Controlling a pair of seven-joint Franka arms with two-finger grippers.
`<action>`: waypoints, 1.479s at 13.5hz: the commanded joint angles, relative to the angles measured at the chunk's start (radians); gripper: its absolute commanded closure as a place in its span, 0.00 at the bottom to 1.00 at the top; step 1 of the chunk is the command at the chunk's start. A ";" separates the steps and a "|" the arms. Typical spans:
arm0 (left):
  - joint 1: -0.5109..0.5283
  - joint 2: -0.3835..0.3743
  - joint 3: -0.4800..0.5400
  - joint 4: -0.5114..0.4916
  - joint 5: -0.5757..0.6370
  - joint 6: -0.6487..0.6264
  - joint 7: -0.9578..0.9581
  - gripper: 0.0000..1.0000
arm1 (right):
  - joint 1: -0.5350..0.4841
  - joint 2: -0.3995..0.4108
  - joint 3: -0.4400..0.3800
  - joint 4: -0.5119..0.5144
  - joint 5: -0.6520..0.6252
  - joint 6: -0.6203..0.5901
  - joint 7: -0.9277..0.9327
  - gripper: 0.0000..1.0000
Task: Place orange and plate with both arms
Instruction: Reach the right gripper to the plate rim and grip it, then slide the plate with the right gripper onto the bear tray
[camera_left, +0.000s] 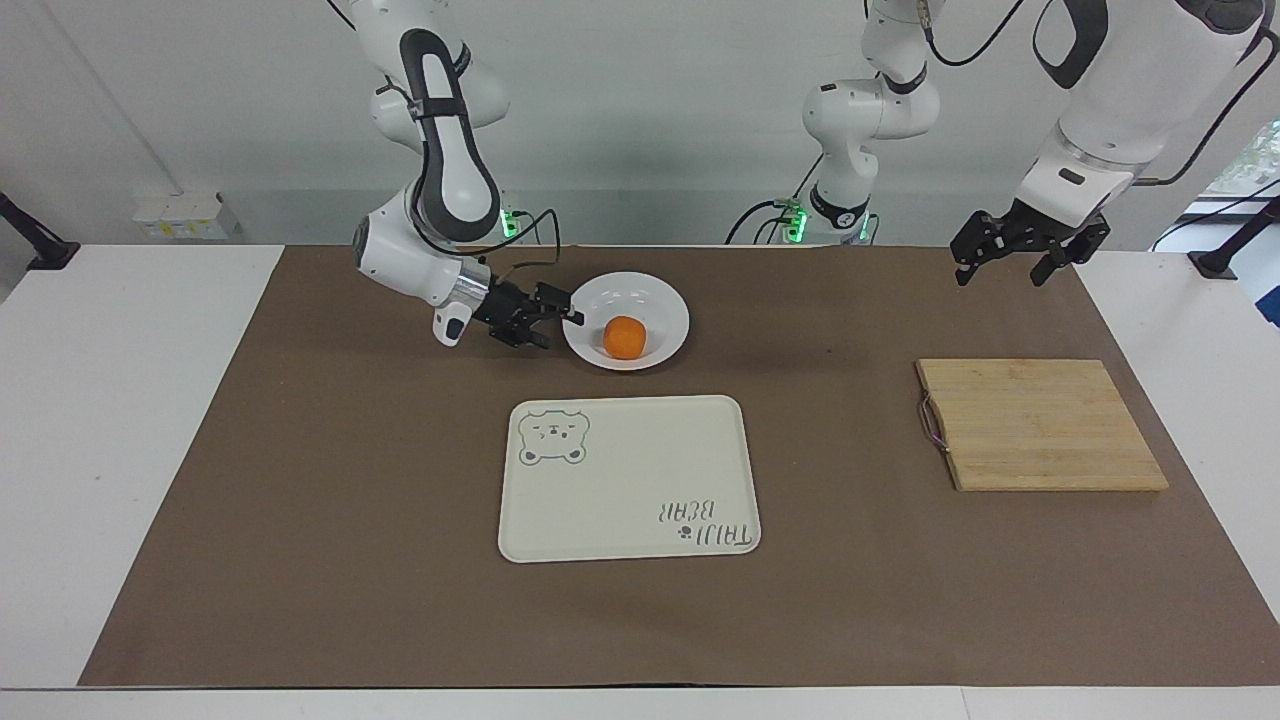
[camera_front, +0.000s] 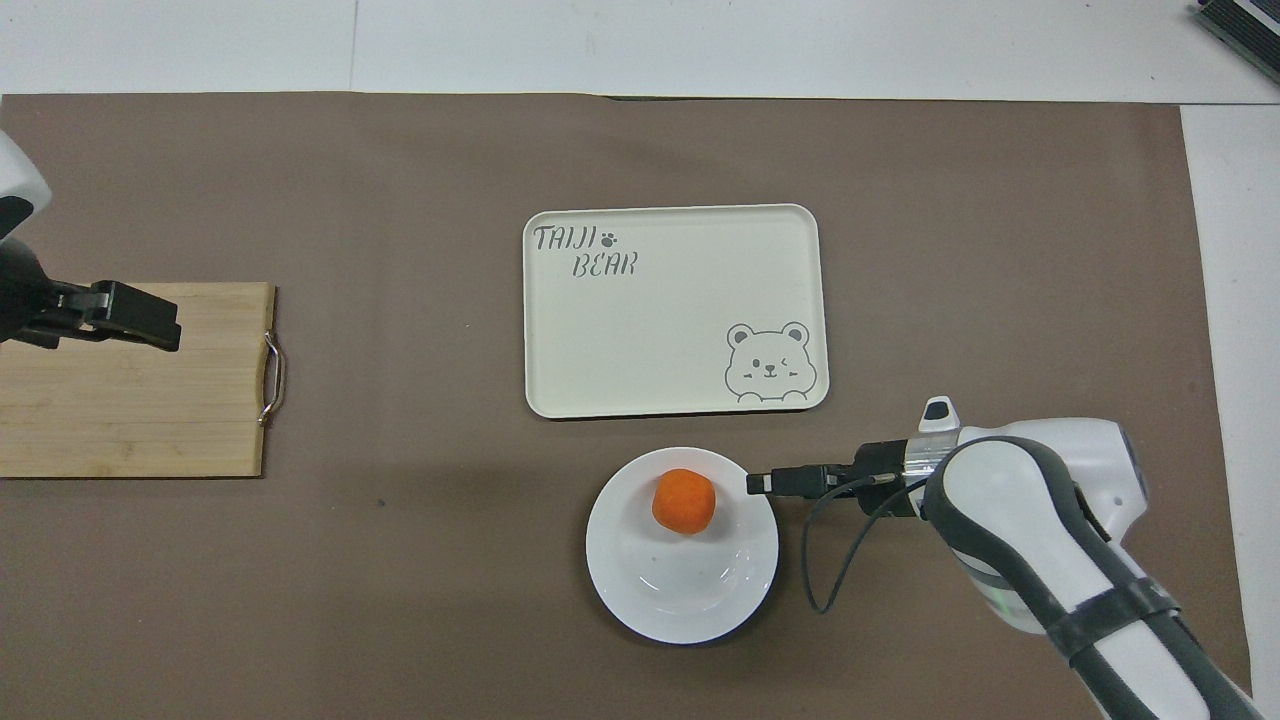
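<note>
Two grippers, both spread and empty: right gripper (camera_left: 560, 312) reaches the plate (camera_left: 660, 295) rim at nine o'clock in the facing view, contact unclear; orange (camera_left: 625, 337) sits on it. Left gripper (camera_left: 1010, 252) waits in the air.

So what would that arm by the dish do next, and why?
Probably ease the right gripper, which looks open, a little farther onto the plate's rim and close on it. Its fingertips are right at the rim, and the orange sits on the plate. The left gripper waits, raised near the cutting board.
</note>
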 joint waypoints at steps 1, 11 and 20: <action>0.013 0.013 -0.010 0.029 0.011 -0.025 0.009 0.00 | 0.038 -0.015 -0.003 -0.057 0.077 0.056 -0.054 0.00; 0.011 0.013 -0.010 0.029 0.011 -0.025 0.009 0.00 | 0.068 -0.031 -0.003 -0.174 0.275 0.056 -0.164 0.24; 0.013 0.013 -0.010 0.029 0.011 -0.025 0.009 0.00 | 0.053 0.010 -0.004 -0.143 0.275 0.078 -0.193 1.00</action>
